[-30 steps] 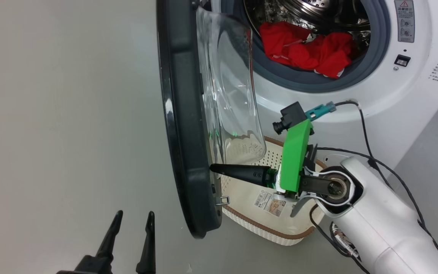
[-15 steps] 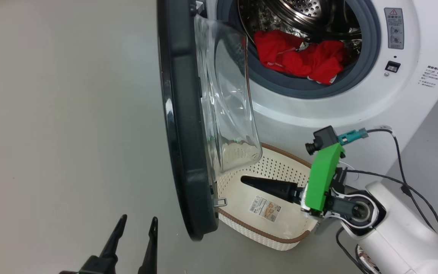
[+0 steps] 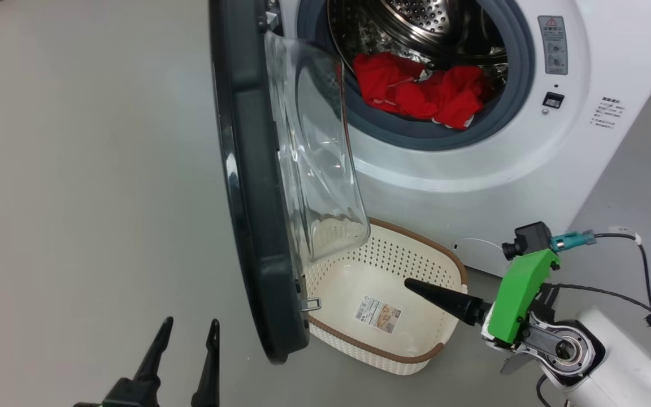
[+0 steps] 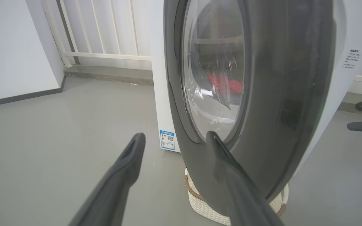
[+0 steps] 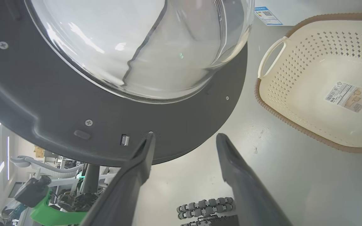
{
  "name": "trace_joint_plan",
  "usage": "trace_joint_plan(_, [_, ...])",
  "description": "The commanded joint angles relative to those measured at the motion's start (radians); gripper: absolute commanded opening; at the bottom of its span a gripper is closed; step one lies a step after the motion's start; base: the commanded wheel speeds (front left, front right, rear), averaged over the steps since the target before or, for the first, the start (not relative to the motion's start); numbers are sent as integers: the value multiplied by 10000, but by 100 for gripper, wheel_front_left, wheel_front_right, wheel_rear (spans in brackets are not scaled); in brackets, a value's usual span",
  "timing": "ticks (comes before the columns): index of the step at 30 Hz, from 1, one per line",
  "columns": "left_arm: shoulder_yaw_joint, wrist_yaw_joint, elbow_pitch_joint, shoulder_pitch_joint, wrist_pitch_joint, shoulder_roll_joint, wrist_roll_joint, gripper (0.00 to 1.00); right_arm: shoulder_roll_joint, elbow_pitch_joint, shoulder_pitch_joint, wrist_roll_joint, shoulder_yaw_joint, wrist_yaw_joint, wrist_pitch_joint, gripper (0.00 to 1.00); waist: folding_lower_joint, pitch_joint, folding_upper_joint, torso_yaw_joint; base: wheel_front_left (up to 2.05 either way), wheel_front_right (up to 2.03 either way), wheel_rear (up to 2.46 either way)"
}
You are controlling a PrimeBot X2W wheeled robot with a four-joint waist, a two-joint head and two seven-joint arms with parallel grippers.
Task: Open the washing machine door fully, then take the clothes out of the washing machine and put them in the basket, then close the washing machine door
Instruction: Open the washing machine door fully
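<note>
The washing machine [image 3: 472, 169] is standing on the grey floor with its front opening uncovered. The washing machine door [image 3: 252, 226] is hanging open on the left side, turned out roughly square to the front, and its clear glass bowl [image 3: 314, 169] is bulging toward the machine. The lower part of the door is reaching over the left end of the basket [image 3: 348, 288], which is sitting on the floor just before the machine and is holding nothing except its paper label [image 3: 378, 314]. The clothes [image 3: 416, 93], red with a little white trim, are lying in a heap at the bottom of the steel drum [image 3: 433, 22], and one edge is resting on the grey rubber ring [image 3: 404, 133].

The right gripper [image 5: 184, 135] is hovering over the right side of the basket and pointing toward the door. Its fingers are standing apart and are gripping nothing. The left gripper [image 3: 190, 323] is waiting low on the outer side of the door, near it but apart from it, with its fingers also spread and empty.
</note>
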Motion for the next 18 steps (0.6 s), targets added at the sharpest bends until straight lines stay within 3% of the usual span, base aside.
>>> trace_joint_plan(1, [419, -49, -193, -314, -90, 91, 113, 100, -195, -345, 109, -187, 14, 67, -336, 100, 0, -88, 0, -156, 0, 0, 0])
trace_joint_plan(18, [850, -126, -219, -132, -90, 91, 250, 100, -1345, -364, 661, -952, 1082, 67, -2586, 100, 0, -337, 0, -821, 0, 0, 0])
